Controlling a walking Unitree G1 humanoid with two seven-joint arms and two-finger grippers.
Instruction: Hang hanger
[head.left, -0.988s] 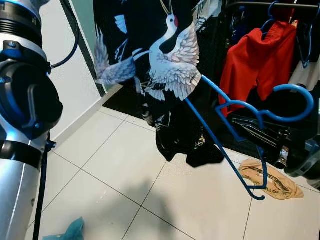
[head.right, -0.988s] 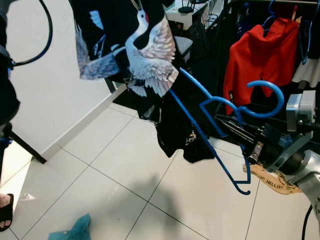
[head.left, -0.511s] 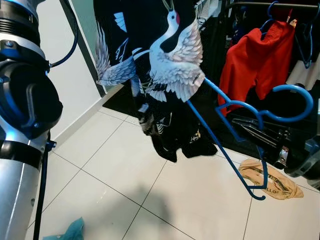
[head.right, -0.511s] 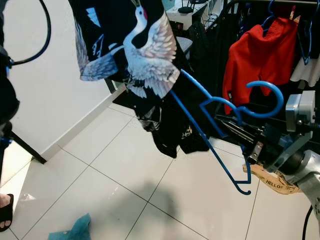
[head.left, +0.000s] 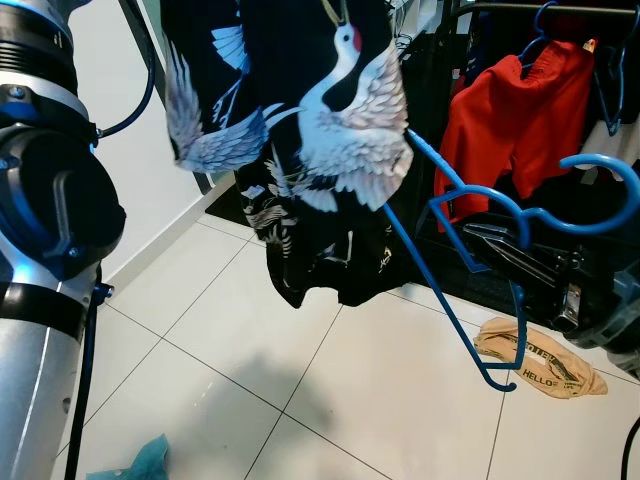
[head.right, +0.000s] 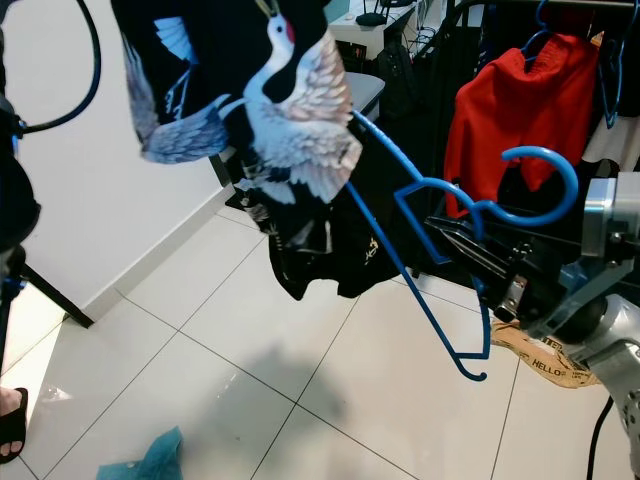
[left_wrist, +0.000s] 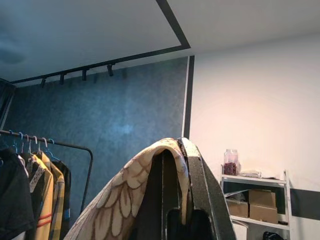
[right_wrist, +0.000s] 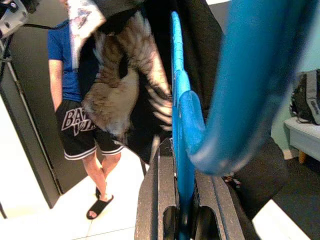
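Two grippers share the load. I judge the carrying step: on the left, my left gripper (left_wrist: 172, 200) pinches soft black crane-print shirt (head.left: 300, 130) cloth high up. On the right, my right gripper (right_wrist: 181, 200) clamps the smooth blue plastic hanger (head.left: 480, 250). Next I must lift its curved hook to the far rail (head.left: 540, 8).

- The left gripper (left_wrist: 176, 200) points up toward the ceiling, its two black fingers (left_wrist: 200, 190) pressed close together with feather-patterned fabric (left_wrist: 127, 200) draped over their tips and trailing off toward 7 o'clock.
- At 9 o'clock a clothes rail (left_wrist: 60, 145) carries hung garments (left_wrist: 30, 185) on hangers.
- At 4 o'clock a white shelf unit (left_wrist: 257, 187) holds a jar (left_wrist: 230, 162) and cardboard boxes (left_wrist: 257, 204).
- A black track (left_wrist: 85, 71) runs across the ceiling above the dark blue wall (left_wrist: 120, 120).
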